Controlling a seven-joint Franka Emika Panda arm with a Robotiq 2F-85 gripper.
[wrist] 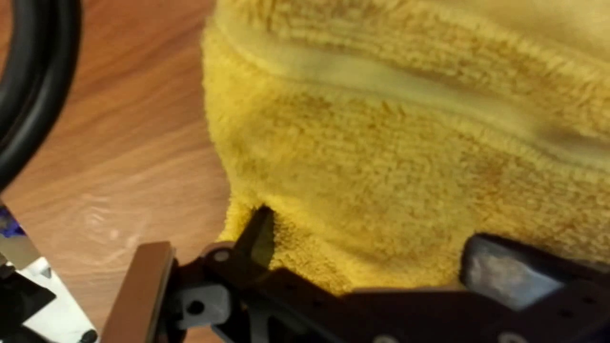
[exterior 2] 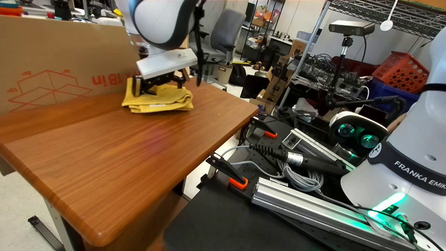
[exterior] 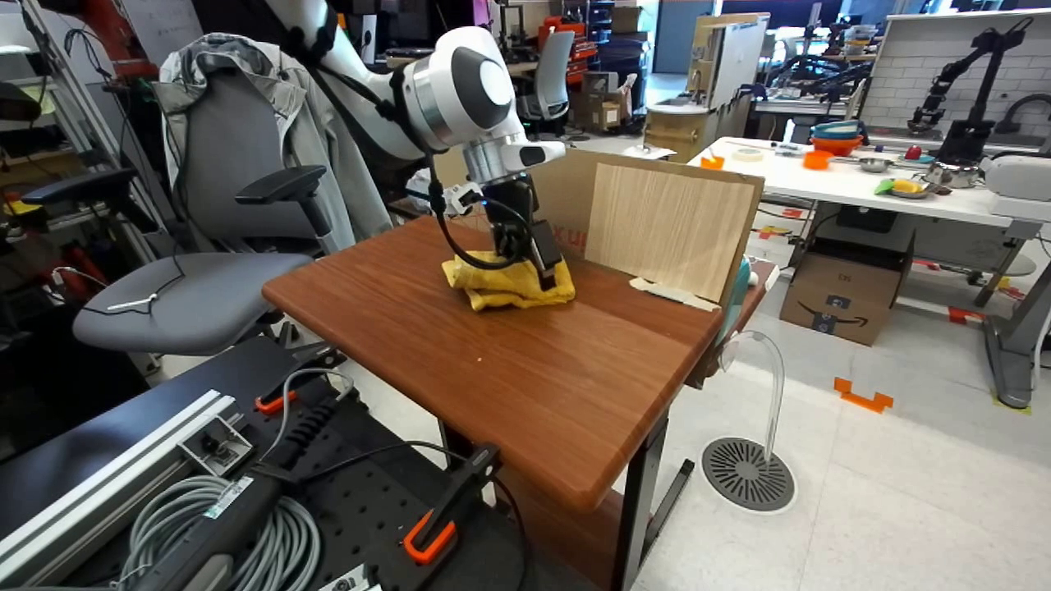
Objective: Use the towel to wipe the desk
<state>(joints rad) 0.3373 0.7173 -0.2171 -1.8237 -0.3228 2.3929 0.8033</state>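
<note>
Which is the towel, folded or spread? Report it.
Folded: in both exterior views, the towel lies in stacked layers on the desk.

Wood-grain desk, folded yellow towel on top

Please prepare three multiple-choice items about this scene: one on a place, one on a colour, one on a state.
1. Where does the towel lie?
A) on the chair seat
B) on the desk
C) on the floor

2. What colour is the towel?
A) yellow
B) blue
C) red

3. How do the fingers of the gripper stand?
A) pressed together
B) crossed
C) apart

1: B, since both exterior views show it on the wooden top.
2: A, since its fabric is yellow in every view.
3: C, since the wrist view shows towel between them.
</note>
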